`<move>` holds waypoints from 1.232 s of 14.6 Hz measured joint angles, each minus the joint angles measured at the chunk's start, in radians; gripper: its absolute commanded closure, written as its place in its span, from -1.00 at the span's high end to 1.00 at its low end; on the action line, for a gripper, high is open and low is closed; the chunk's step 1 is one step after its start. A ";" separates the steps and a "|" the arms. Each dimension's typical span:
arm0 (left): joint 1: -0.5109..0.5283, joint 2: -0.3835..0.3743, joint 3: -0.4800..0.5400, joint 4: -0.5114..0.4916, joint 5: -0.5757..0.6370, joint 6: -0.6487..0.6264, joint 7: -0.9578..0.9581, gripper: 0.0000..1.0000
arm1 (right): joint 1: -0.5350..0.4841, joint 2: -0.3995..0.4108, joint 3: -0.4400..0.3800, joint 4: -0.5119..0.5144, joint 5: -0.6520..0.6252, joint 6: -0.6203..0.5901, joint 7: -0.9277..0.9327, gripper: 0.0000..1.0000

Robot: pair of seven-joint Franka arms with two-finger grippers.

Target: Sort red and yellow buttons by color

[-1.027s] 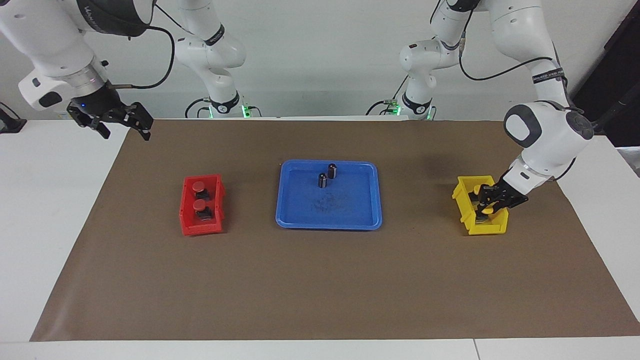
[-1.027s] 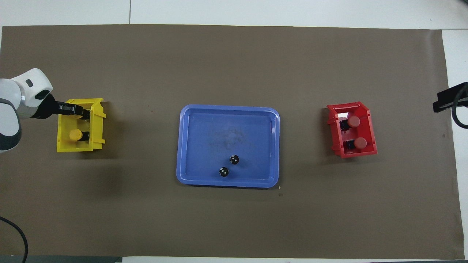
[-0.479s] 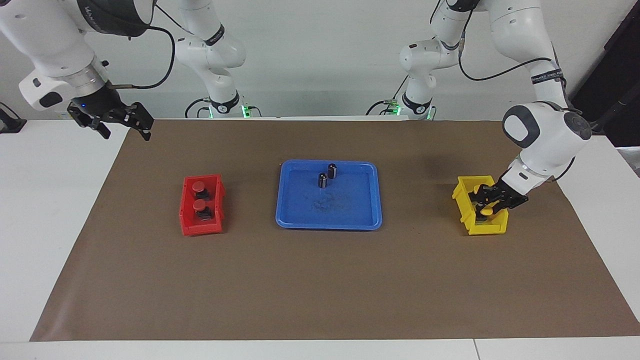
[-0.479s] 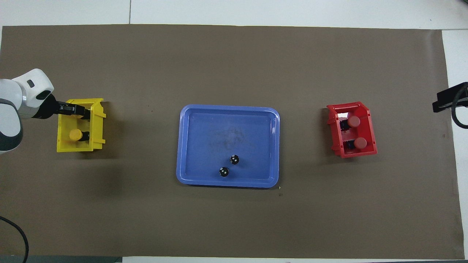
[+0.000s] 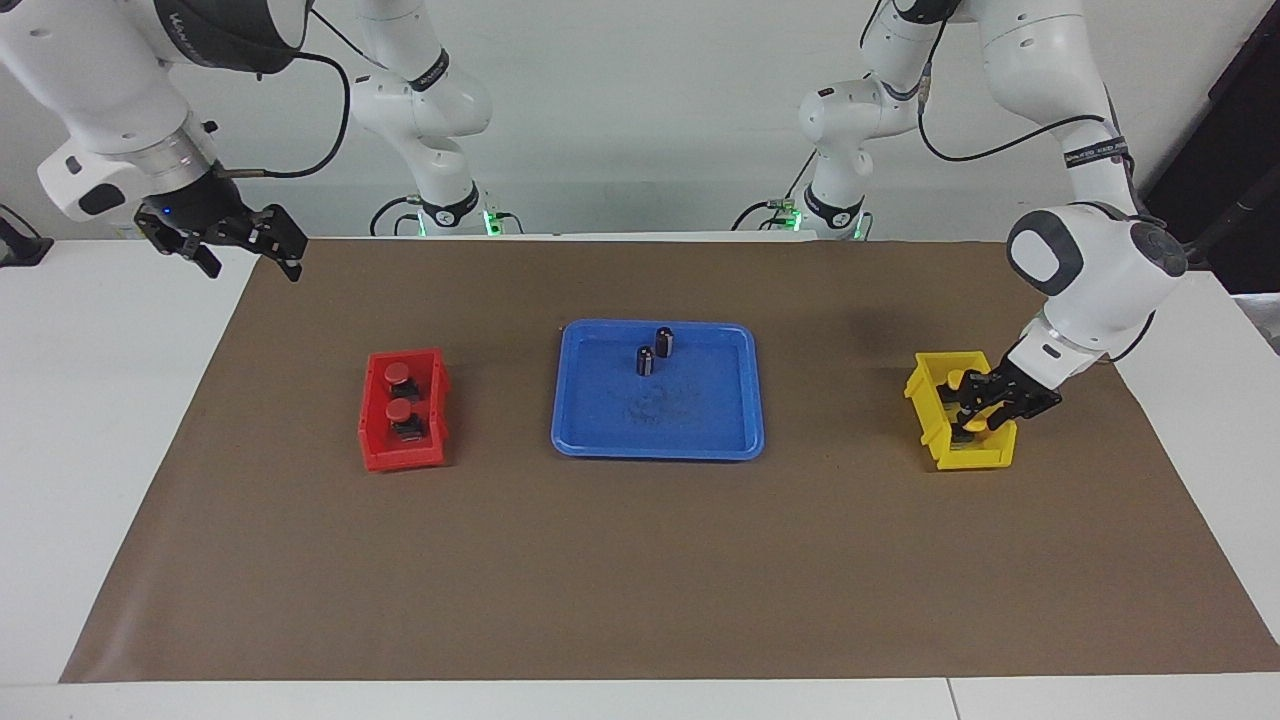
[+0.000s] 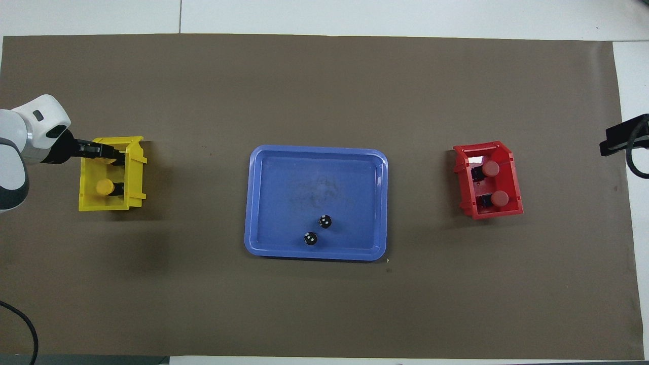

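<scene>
— Where is the right gripper (image 5: pixel 250 262)?
— It is raised over the mat's corner, spread wide and holding nothing.
— What comes next?
— Well apart from it is one red bin (image 5: pixel 372 440) with two red buttons (image 5: pixel 397 374) inside. Then comes one tray (image 5: pixel 655 452) with two cylinders (image 5: pixel 646 361).
— And the left gripper (image 5: pixel 985 412)?
— It is down in the one yellow bin (image 5: pixel 975 460), over one of two yellow buttons (image 6: pixel 105 187); the other lies just beside it. I cannot tell whether it grips.
</scene>
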 measured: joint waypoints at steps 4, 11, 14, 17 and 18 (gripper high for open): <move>0.012 -0.005 0.006 0.086 0.002 -0.110 0.010 0.87 | 0.000 0.000 0.000 0.000 0.000 0.000 0.000 0.99; -0.024 -0.059 -0.001 0.312 0.137 -0.435 -0.006 1.00 | 0.000 0.000 0.000 0.000 0.000 0.000 0.000 0.99; -0.061 -0.090 -0.005 0.419 0.165 -0.585 -0.054 1.00 | 0.000 0.000 0.000 0.000 0.000 0.000 0.000 0.99; -0.062 -0.147 -0.003 0.463 0.177 -0.677 -0.085 1.00 | 0.000 0.000 0.000 0.000 0.000 0.000 0.000 0.99; -0.062 -0.164 -0.002 0.464 0.185 -0.705 -0.089 1.00 | 0.000 0.000 0.000 0.000 0.000 0.000 0.000 0.99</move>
